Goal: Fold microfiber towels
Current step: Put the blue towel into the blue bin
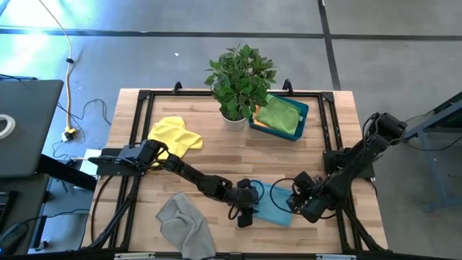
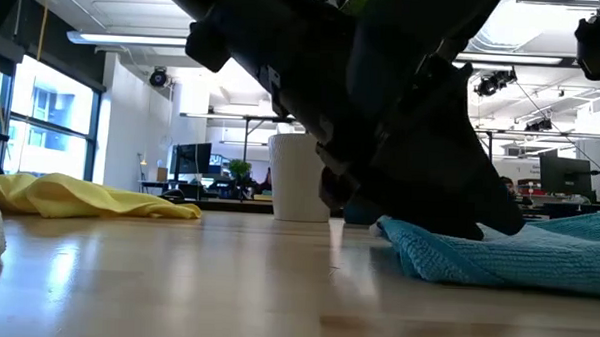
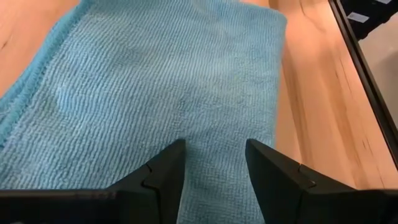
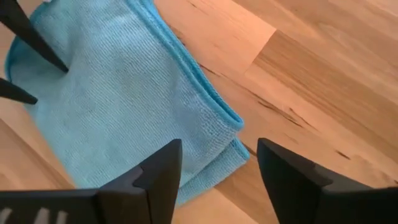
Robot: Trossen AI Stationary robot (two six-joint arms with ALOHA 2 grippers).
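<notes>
A light blue towel (image 1: 276, 206) lies folded on the table near its front edge, between my two grippers. My left gripper (image 3: 214, 152) is open and reaches in from the left onto the towel's left part. My right gripper (image 4: 217, 155) is open and hovers just above the towel's folded right corner (image 4: 231, 132), touching nothing. A yellow towel (image 1: 175, 136) lies crumpled at the far left and a grey towel (image 1: 186, 225) at the near left. A green towel (image 1: 280, 115) sits in the teal bin (image 1: 304, 110). My left gripper has its two open fingertips (image 4: 62, 67) set down on the top face of the light blue towel near its left end (image 3: 214, 124). The fingers slant down from the table's left. Nothing is pinched between them. The towel lies flat on the table.
A potted plant (image 1: 240, 76) stands at the far middle beside the teal bin. A black frame (image 1: 328, 123) runs around the table's edge. Bare wood (image 1: 216, 159) shows in the table's middle.
</notes>
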